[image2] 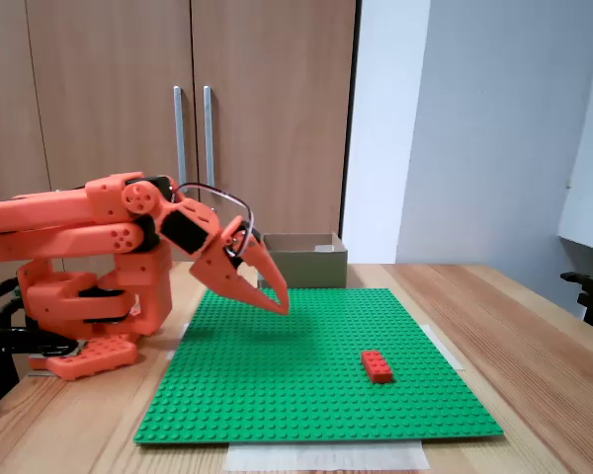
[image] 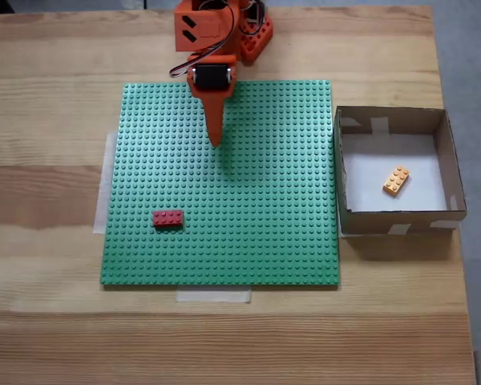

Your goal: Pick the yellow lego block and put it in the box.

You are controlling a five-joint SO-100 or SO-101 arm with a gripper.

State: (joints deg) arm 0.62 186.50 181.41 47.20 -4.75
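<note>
Retreat is all that's left — small yellow-orange studded lego brick (image: 396,180) lies in the square brown cardboard box (image: 457,172), my jaws (image: 216,141) closed, empty, but for now I hold still.

The worktop (image: 48,160) is pale wood with a visible grain. A large green studded baseplate (image: 248,224) lies flat on its middle, with strips of pale tape (image: 213,296) showing at its near and left edges in the top-down fixed view. Just beside the baseplate's right edge stands the box (image: 453,172), near the worktop's right side. The arm's orange base (image2: 89,296) sits at the far edge behind the baseplate.
</note>
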